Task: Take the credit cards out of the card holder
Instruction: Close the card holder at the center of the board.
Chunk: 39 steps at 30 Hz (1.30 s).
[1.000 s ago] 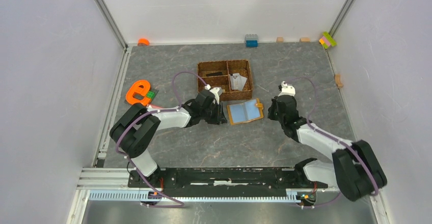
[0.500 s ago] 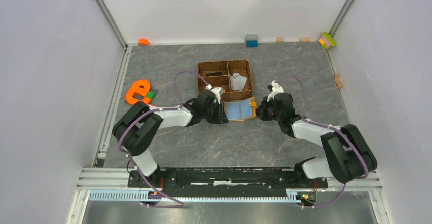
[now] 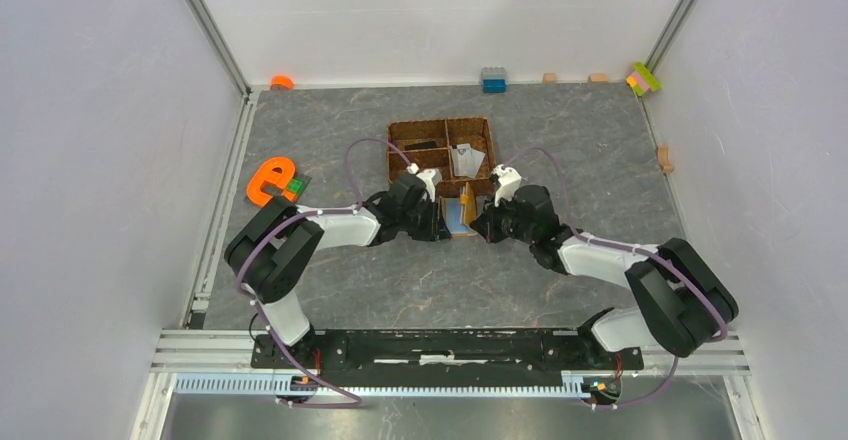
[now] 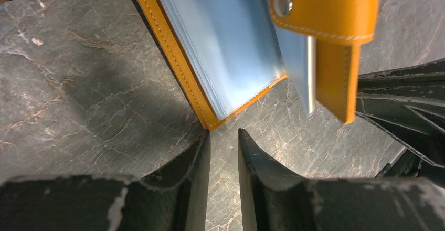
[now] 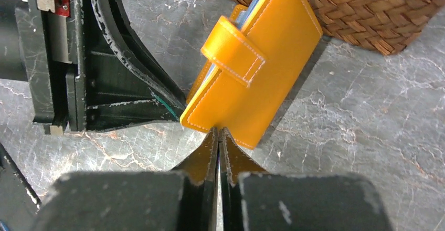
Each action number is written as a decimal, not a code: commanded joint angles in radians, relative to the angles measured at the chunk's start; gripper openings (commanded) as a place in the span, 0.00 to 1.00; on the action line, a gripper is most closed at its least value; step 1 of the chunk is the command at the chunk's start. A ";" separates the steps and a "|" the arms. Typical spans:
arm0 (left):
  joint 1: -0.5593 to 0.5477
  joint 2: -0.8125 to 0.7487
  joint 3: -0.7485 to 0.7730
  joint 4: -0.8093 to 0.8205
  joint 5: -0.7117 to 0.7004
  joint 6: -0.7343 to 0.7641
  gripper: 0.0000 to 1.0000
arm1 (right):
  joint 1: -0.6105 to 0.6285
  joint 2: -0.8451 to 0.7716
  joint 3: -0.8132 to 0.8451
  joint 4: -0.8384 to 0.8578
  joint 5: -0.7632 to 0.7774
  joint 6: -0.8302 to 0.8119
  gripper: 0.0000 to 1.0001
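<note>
We see the card holder [image 3: 461,212] half-folded just before the woven tray [image 3: 440,123], right gripper [image 5: 218,134] pressed together at its cover edge, left gripper [image 4: 223,142] slightly spread and empty at its corner, while the pale pieces in the tray may be credit cards [image 3: 466,160] already out.

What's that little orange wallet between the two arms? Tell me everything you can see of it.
The card holder is a small flat wallet of orange leather-like material with pale stitching, a strap tab bearing a metal snap, and pale blue lining. It sits half folded on the grey table close beside the woven tray, one cover flat, the other raised. The right gripper, fingers shut, presses on the raised cover's outside; the left gripper, fingers slightly parted, sits just off the flat cover's corner.
</note>
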 commanded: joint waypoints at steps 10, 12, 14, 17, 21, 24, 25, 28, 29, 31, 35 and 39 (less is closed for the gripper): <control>-0.024 -0.091 -0.020 -0.063 -0.086 0.071 0.32 | 0.059 0.205 0.221 -0.210 0.196 -0.112 0.05; -0.024 -0.125 -0.035 -0.061 -0.107 0.074 0.31 | 0.059 0.241 0.244 -0.241 0.214 -0.105 0.04; -0.024 -0.153 -0.050 -0.059 -0.121 0.077 0.26 | 0.059 0.265 0.262 -0.268 0.210 -0.100 0.03; -0.024 -0.186 -0.067 -0.046 -0.136 0.082 0.24 | 0.066 0.265 0.260 -0.259 0.159 -0.102 0.04; -0.024 -0.207 -0.078 -0.032 -0.140 0.094 0.24 | 0.103 0.232 0.251 -0.268 0.149 -0.110 0.05; -0.025 -0.203 -0.078 -0.025 -0.135 0.102 0.25 | 0.133 0.232 0.262 -0.290 0.125 -0.108 0.04; -0.027 -0.204 -0.077 -0.024 -0.134 0.105 0.25 | 0.146 0.233 0.262 -0.287 0.109 -0.106 0.05; -0.027 -0.203 -0.076 -0.024 -0.142 0.112 0.25 | 0.201 0.243 0.280 -0.298 0.124 -0.099 0.05; -0.027 -0.205 -0.076 -0.024 -0.147 0.114 0.26 | 0.216 0.247 0.289 -0.305 0.130 -0.097 0.04; -0.027 -0.206 -0.077 -0.026 -0.159 0.116 0.26 | 0.228 0.236 0.288 -0.296 0.128 -0.089 0.04; -0.027 -0.199 -0.075 -0.028 -0.175 0.120 0.26 | 0.230 0.150 0.234 -0.232 0.134 -0.080 0.04; -0.027 -0.154 -0.057 -0.024 -0.180 0.121 0.26 | 0.229 0.053 0.187 -0.202 0.228 -0.091 0.04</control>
